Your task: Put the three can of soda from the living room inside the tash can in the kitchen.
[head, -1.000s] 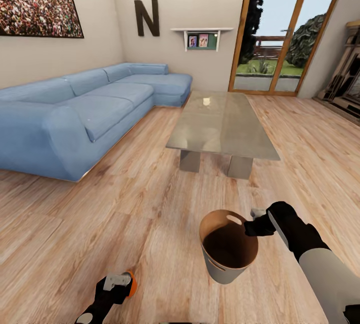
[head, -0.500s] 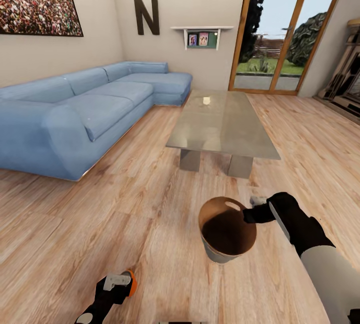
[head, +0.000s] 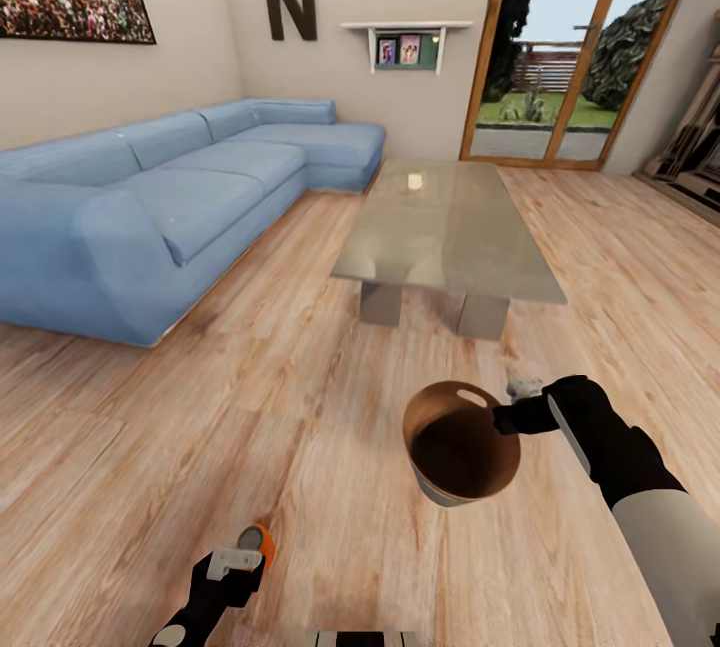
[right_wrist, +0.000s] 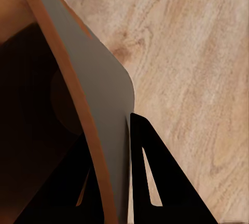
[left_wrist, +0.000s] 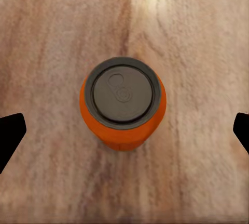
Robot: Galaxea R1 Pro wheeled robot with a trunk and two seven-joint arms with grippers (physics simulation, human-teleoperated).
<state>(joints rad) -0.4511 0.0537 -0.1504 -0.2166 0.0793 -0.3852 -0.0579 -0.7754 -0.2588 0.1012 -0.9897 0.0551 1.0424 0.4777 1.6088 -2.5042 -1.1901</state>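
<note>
I've got the R gripper (head: pixel 503 416) clamped on the bin (head: pixel 461 442) rim, one finger inside the wall, one outside; bin held off the wood floor (head: pixel 300 397), short of the glass table (head: pixel 445 232). L gripper (left_wrist: pixel 124 128) spread wide, orange can (left_wrist: pixel 123 108) upright on floor betw fingers, not touching.

The right gripper (right_wrist: pixel 124 182) is closed on the wall of the trash can (right_wrist: pixel 98 78). One dark finger lies inside against the tan-brown lining, the other finger (right_wrist: pixel 166 182) presses the grey outer side, so the rim edge runs between them. The inside of the bin is deep in shadow. Beside the bin lies the pale wooden floor (right_wrist: pixel 197 52), with grain and a small knot.
</note>
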